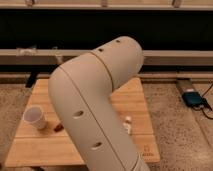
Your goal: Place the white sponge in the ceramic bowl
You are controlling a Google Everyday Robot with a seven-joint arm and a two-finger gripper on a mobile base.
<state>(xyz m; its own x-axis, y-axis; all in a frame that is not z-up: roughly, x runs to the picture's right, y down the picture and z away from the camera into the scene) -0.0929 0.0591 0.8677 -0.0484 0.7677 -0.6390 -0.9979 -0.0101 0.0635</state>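
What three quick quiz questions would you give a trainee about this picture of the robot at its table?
1. True or false: the white sponge lies inside the white paper cup.
2. What hides the middle of the wooden table? A the robot's arm; B a cardboard box; C a person.
3. Is the gripper visible?
Key: 1 false: the sponge lies on the table to the right of the arm, and the cup stands on the arm's other side. 2 A. 3 No: the gripper is out of sight, either behind the arm or outside the picture.
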